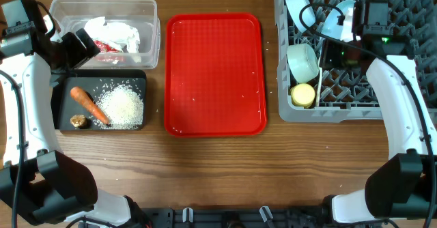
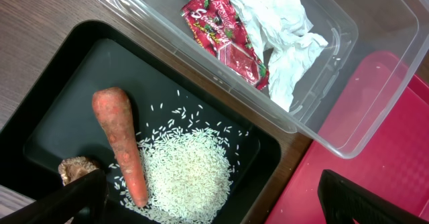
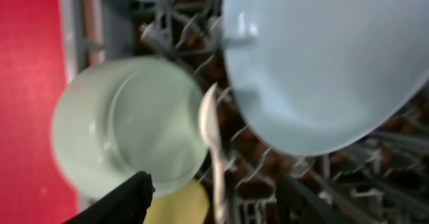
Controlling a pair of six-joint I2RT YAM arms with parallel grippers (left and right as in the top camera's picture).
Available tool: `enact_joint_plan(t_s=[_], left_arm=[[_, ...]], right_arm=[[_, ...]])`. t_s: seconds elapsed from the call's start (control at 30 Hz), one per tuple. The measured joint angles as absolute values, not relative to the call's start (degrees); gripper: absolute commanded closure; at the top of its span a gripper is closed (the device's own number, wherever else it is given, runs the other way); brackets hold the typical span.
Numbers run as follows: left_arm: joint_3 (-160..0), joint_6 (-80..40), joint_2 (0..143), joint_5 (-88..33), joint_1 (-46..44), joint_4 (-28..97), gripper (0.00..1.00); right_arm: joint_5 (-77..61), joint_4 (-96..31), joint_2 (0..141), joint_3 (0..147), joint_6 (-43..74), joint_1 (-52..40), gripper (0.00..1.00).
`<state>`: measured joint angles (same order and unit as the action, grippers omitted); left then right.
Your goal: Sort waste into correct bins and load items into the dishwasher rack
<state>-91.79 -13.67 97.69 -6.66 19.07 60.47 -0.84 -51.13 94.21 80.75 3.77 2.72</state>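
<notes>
Hazards first. At the right of the overhead frame, over the dishwasher rack (image 1: 293, 112): right gripper (image 3: 218, 200) low among the crockery, jaws spread wide, gripping nothing. Lying in line with the gap between the fingers: white spoon (image 3: 213, 137), beside a pale bowl (image 3: 127, 130) and yellow cup (image 3: 177, 207), under a larger light blue dish (image 3: 322, 63). Judged liable to snag the spoon or tip a bowl off its pegs on a crooked lift, tight clearance being the cause.

At upper left: left gripper (image 2: 218, 194) above the black tray (image 2: 60, 96), jaws likewise wide and empty. In the tray: carrot (image 2: 120, 143), rice (image 2: 184, 174), brown lump (image 2: 77, 167). In the clear tub (image 2: 335, 127): napkins (image 2: 281, 29) and red wrapper (image 2: 224, 33). A low sweep here likely to scatter rice.

Pose — each arm extended up its own edge of the frame, wrist bent inward, fingers pointing down.
</notes>
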Motion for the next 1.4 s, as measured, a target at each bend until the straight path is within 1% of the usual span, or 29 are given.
enact_joint_plan(t_s=[0.03,0.13,0.2,0.3,0.33,0.37,0.47,0.57,0.7,0.87,0.97,1.03,1.1,1.17,1.23,1.3,1.4], left_arm=[[-91.79,-13.67,97.69,-6.66,19.07,60.47,0.0],[-91.79,-13.67,97.69,-6.66,19.07,60.47,0.0],[-91.79,-13.67,97.69,-6.66,19.07,60.47,0.0],[-91.79,-13.67,97.69,-6.66,19.07,60.47,0.0],[-91.79,-13.67,97.69,-6.66,19.07,60.47,0.0],[-91.79,-13.67,97.69,-6.66,19.07,60.47,0.0],[-91.79,-13.67,97.69,-6.66,19.07,60.47,0.0],[-91.79,-13.67,97.69,-6.66,19.07,60.47,0.0],[-91.79,-13.67,97.69,-6.66,19.07,60.49,0.0],[-91.79,-13.67,97.69,-6.66,19.07,60.47,0.0],[-91.79,-13.67,97.69,-6.66,19.07,60.49,0.0],[-91.79,-13.67,97.69,-6.63,19.07,60.47,0.0],[-91.79,-13.69,97.69,-6.63,19.09,60.47,0.0],[-91.79,-13.67,97.69,-6.66,19.07,60.49,0.0],[-91.79,-13.69,97.69,-6.63,19.09,60.51,0.0],[-91.81,-13.69,97.69,-6.68,19.07,60.49,0.0],[-91.81,-13.69,97.69,-6.63,19.07,60.51,0.0]], right_arm=[[-1.85,-51.94,93.97,80.97,3.75,2.72,0.25],[-7.33,-56.21,91.42,83.85,2.0,2.72,0.0],[-10.63,-58.33,87.18,86.91,1.13,2.55,0.0],[-14.46,-59.48,76.64,91.29,0.95,2.31,0.0],[-14.83,-59.77,74.78,91.72,0.95,2.31,0.0],[-15.77,-60.49,69.08,92.55,1.08,2.31,0.0],[-16.71,-60.69,62.87,92.84,1.39,2.31,0.0],[-16.93,-60.9,60.77,92.84,1.43,2.31,0.0],[-16.91,-64.6,60.47,92.84,1.41,2.31,0.0],[-17.26,-62.02,60.69,92.64,1.41,2.31,0.0],[-19.35,-51.51,60.4,87.57,1.39,2.31,0.0],[-20.18,-38.65,58.43,78.83,1.37,2.15,0.0],[-20.58,-26.48,55.0,67.79,1.39,1.54,0.0],[-20.86,-13.47,48.73,52.42,1.45,0.86,0.0],[-20.8,-3.14,41.56,38.74,2.04,0.84,0.0],[-19.35,2.7,34.3,27.99,3.92,0.84,0.0],[-17.26,5.87,24.91,15.86,6.48,0.84,0.0]])
